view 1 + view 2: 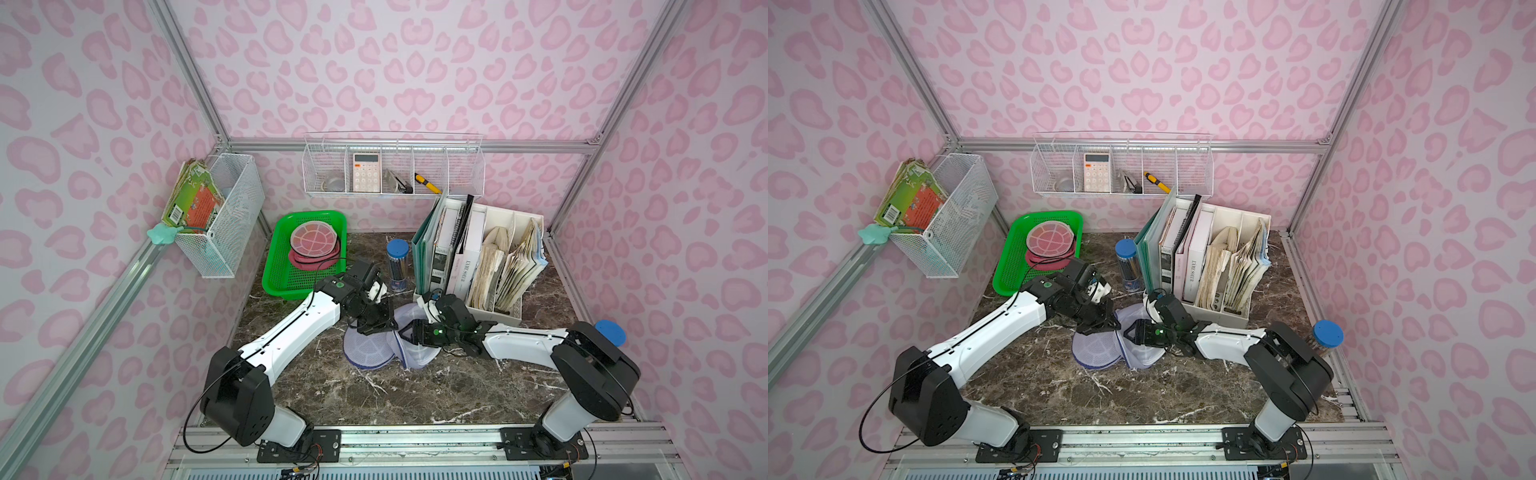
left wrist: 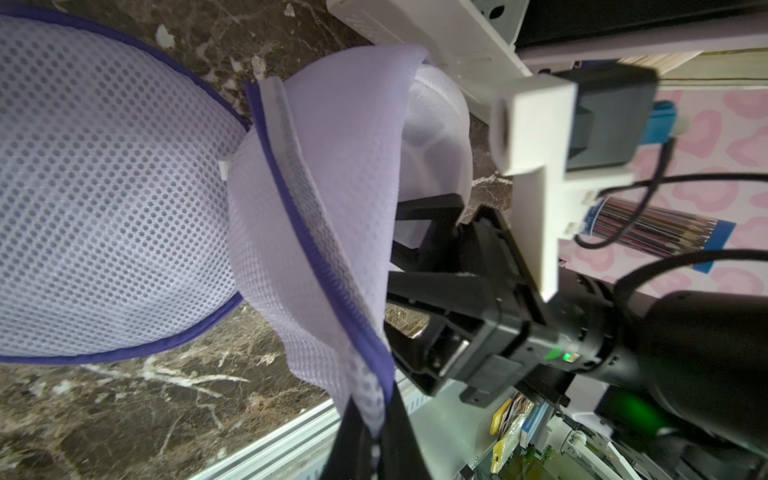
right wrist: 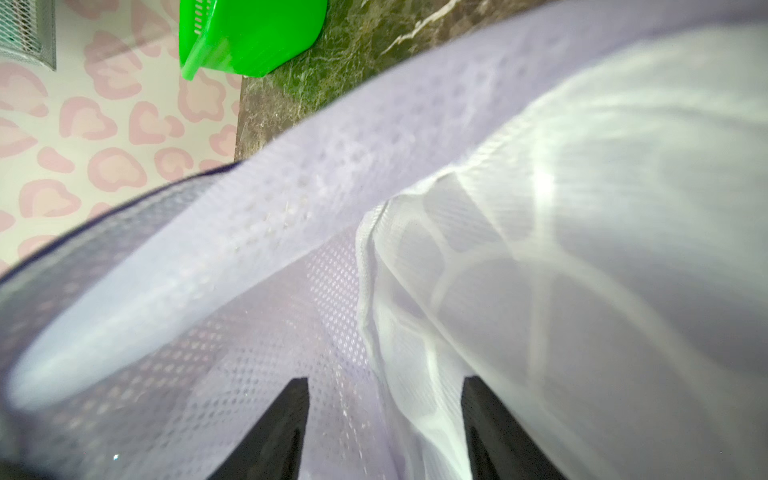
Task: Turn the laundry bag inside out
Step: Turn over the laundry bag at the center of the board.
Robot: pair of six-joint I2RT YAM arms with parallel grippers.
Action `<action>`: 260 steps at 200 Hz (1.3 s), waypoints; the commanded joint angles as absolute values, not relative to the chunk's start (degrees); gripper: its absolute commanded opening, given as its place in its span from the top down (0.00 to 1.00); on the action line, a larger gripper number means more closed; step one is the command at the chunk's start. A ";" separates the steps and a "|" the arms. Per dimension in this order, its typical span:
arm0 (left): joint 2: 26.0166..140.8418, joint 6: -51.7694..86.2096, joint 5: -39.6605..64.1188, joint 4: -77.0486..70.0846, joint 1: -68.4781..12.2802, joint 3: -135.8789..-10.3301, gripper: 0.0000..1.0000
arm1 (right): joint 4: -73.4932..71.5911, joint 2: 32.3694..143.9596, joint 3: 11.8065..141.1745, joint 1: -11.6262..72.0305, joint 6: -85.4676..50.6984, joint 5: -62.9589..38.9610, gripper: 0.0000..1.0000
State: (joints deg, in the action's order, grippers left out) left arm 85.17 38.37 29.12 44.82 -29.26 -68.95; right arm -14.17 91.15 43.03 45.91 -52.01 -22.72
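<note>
The dark, white-veined marble table (image 1: 395, 399) carries the bag (image 1: 368, 351) at its middle – soft lavender mesh with round holes and purple trim, one flat round panel on the stone, a crumpled fold with a zip raised beside it. The left fingers (image 2: 359, 453) are clamped on that fold's zip edge. The right fingers (image 3: 286, 428) – black, tapered – stand spread apart, with finer white mesh between them
</note>
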 commanded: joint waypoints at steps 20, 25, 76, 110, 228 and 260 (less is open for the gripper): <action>85.95 37.60 29.97 42.35 -29.25 -69.43 0.53 | -4.13 82.76 42.05 45.86 -49.23 -15.65 0.33; 85.52 37.70 29.61 41.99 -29.27 -69.43 0.49 | -3.00 81.63 42.14 45.97 -48.78 -14.62 0.32; 80.46 37.09 29.74 42.41 -24.12 -69.47 0.35 | 10.54 80.32 52.33 51.76 -42.25 -5.26 0.25; 76.00 37.59 29.98 41.64 -19.29 -64.34 0.39 | 17.00 84.56 59.78 54.83 -42.11 -0.01 0.24; 76.80 54.28 31.37 21.22 -17.23 -47.69 0.57 | 19.71 87.16 62.11 52.25 -43.44 0.58 1.00; 79.07 60.50 34.34 10.05 -17.32 -44.31 0.52 | 17.45 83.74 58.55 51.34 -44.21 -0.11 1.00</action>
